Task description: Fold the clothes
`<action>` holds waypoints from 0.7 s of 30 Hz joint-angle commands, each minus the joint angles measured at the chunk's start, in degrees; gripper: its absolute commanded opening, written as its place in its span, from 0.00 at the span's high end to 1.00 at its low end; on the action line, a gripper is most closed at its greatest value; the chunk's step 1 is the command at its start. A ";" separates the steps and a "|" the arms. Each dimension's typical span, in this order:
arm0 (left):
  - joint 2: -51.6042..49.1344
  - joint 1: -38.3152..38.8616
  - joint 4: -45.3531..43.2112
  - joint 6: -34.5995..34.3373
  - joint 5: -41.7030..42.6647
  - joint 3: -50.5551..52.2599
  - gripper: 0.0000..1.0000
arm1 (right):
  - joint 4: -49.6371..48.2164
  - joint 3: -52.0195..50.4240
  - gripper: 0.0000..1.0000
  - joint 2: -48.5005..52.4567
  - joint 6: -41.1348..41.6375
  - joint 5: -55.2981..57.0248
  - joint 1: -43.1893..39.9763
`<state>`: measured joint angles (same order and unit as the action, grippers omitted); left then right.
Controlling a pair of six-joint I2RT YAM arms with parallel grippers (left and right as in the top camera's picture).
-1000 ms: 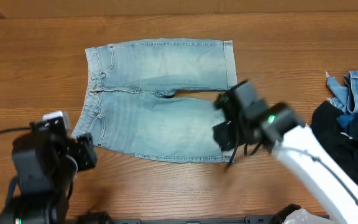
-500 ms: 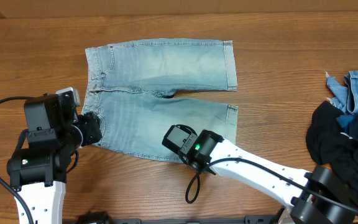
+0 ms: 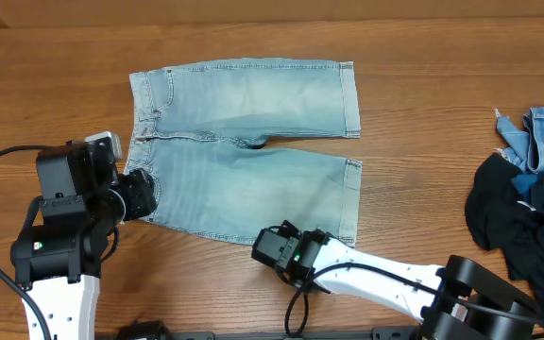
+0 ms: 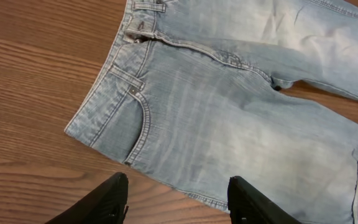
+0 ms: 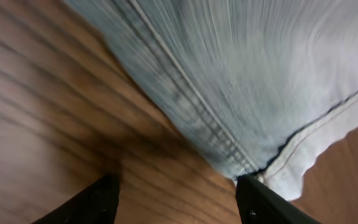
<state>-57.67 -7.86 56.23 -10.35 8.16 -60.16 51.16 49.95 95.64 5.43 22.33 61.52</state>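
My right wrist view is smeared with blur, so I make out only a stitched hem corner of the denim shorts (image 5: 241, 74) over the wood. In both wrist views just the tips of my fingers show at the bottom edge. The heap of black and pale denim clothes (image 3: 527, 212) is cut off by the right edge of the overhead view, and I cannot count its pieces. My left pincer (image 4: 179, 202) stands moderately parted with nothing between its fingers, hanging just off the waistband-side corner of the shorts, near the front pocket. My right pincer (image 5: 179, 199) is likewise parted and empty, low over bare wood just beside the hem of the nearer leg; whether a finger brushes the cloth I cannot tell. The shorts lie spread flat in the middle of the wooden table (image 3: 423, 104), well apart from the heap.
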 commanded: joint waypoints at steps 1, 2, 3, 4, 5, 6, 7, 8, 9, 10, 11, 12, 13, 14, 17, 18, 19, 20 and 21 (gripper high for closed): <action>-0.07 0.07 -0.13 1.18 0.68 0.15 0.44 | -3.28 -3.78 0.35 0.31 2.14 3.17 -3.32; -0.07 0.07 -0.07 1.18 0.68 0.15 0.44 | -4.83 -4.24 0.35 0.31 2.10 3.41 -4.57; -0.07 0.07 0.04 1.16 0.66 0.15 0.44 | -5.92 -4.50 0.36 0.31 2.05 3.76 -5.44; -0.07 0.07 0.13 1.16 0.68 0.15 0.44 | -7.08 -4.63 0.36 0.31 1.86 4.13 -6.58; -0.07 0.07 0.15 1.16 0.68 0.15 0.43 | -7.69 -4.63 0.36 0.31 1.86 5.51 -7.69; -0.07 0.07 0.15 1.16 0.68 0.15 0.43 | -8.13 -4.63 0.36 0.31 1.86 8.37 -8.83; -0.07 0.07 0.22 1.18 0.68 0.15 0.43 | -8.52 -4.63 0.36 0.31 1.70 10.25 -9.88; -0.07 0.07 0.24 1.18 0.66 0.15 0.43 | -8.94 -4.63 0.39 0.31 1.05 10.14 -10.73; -0.07 0.07 0.24 1.16 0.66 0.15 0.43 | -9.27 -4.63 0.42 0.31 0.48 10.01 -11.21; -0.07 0.07 0.22 1.16 0.66 0.15 0.43 | -9.44 -4.63 0.48 0.31 0.37 9.99 -11.41; -0.07 0.07 0.22 1.16 0.66 0.15 0.42 | -9.35 -4.63 0.49 0.31 0.37 9.99 -11.39; -0.09 0.07 0.22 1.16 0.66 0.15 0.42 | -9.33 -4.63 0.49 0.31 0.37 10.01 -11.39; -0.07 0.07 0.22 1.16 0.66 0.15 0.42 | -9.07 -4.63 0.58 0.28 0.39 10.01 -11.34; -0.07 0.07 0.24 1.16 0.66 0.15 0.42 | -8.79 -4.63 0.66 0.28 0.42 10.01 -11.34; -0.09 0.07 0.22 1.14 0.68 0.15 0.42 | -8.74 -4.61 0.87 0.28 0.39 10.21 -11.34; -0.07 0.07 0.22 1.14 0.68 0.15 0.42 | -8.68 -4.61 0.94 0.28 0.39 10.23 -11.34; -0.07 0.07 0.22 1.14 0.68 0.15 0.42 | -8.63 -4.55 0.96 0.26 0.39 10.25 -11.34; -0.07 0.07 0.24 1.14 0.66 0.15 0.42 | -8.11 -4.24 0.96 0.11 0.44 10.73 -11.34; -0.07 0.07 0.24 1.14 0.66 0.15 0.42 | -7.30 -3.72 0.96 -0.09 0.59 11.28 -11.34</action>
<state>-57.67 -7.86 56.38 -10.33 8.19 -60.14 42.70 45.74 95.22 5.65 31.51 50.57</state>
